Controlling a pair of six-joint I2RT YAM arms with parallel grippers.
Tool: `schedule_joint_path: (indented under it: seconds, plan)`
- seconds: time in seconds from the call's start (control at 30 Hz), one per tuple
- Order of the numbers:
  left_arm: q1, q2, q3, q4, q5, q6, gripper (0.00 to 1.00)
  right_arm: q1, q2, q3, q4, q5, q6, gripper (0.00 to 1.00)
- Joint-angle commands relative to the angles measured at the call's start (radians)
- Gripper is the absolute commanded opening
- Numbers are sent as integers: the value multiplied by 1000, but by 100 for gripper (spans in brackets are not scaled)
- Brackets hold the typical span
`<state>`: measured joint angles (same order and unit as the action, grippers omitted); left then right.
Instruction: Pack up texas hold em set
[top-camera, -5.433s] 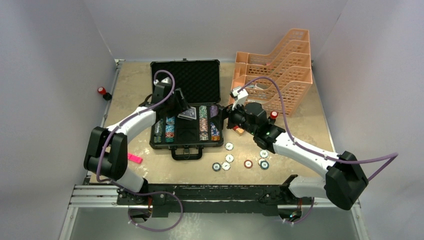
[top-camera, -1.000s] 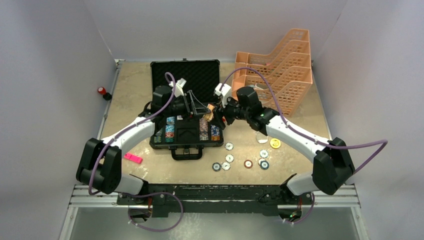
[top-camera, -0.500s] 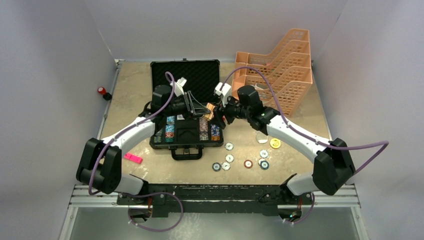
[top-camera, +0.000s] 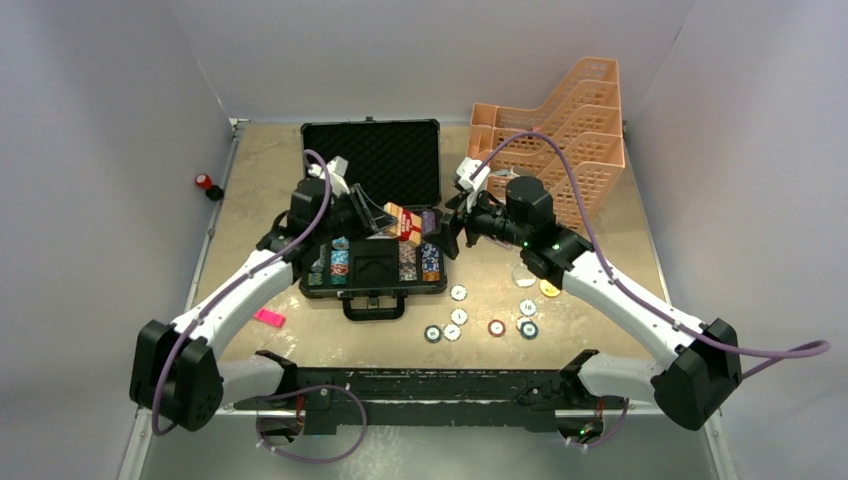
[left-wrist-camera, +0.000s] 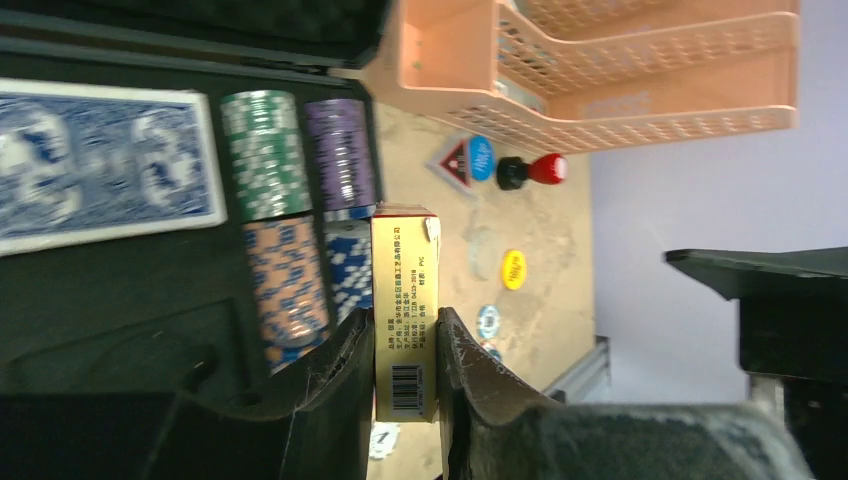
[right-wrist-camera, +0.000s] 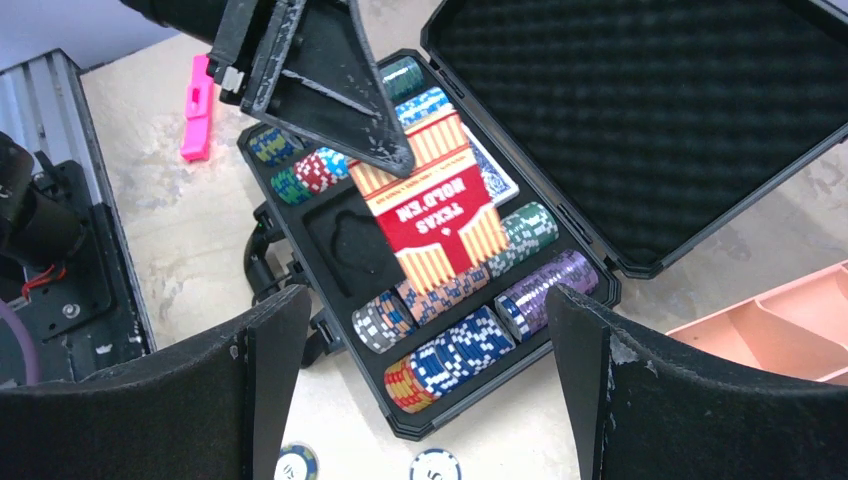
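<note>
Though outside briefcase (top-camera: 372, 160), loose chips (top-camera: 496, 327), marker (top-camera: 267, 316)

Changes I log from the console:
- deck (top-camera: 402, 222): a second ago it sits between both grippers. Now the left gripper (top-camera: 386, 222) alone pinches it, above the case (top-camera: 380, 160).
- right gripper (top-camera: 452, 232): it lets go, jaws now spread wide, and is drawn back to the case's right edge.
- left arm: elbow swings out left, nearer the base.
- right arm: elbow swings out right. It now half covers the yellow button (top-camera: 549, 289).
</note>
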<state>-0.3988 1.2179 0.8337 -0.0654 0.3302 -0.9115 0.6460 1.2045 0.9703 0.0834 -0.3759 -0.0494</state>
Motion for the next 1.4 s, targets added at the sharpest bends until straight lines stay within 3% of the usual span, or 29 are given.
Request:
schedule_joint_path:
  seconds: [0.0, 0.1, 0.23, 0.53, 0.93, 1.23, 1.37]
  plan:
    - [6, -92, 51, -241, -159, 120, 0, 3, -15, -28, 91, 12, 55, 90]
    - [6, -135, 42, -353, -235, 159, 0, 3, 4, -37, 137, -20, 88, 89]
    - [6, -158, -10, -379, -248, 155, 0, 3, 48, -33, 173, -43, 134, 88]
    - [6, -122, -93, -273, -181, 128, 0, 3, 80, -26, 157, -55, 149, 87]
    - [6, -98, -226, -16, -105, 60, 0, 4, 92, -30, 157, -54, 153, 87]
    - [6, -315, -286, -52, -239, 75, 0, 4, 94, -31, 159, -52, 158, 86]
    - [5, -409, -364, 29, -259, 15, 0, 3, 91, -39, 168, -53, 161, 86]
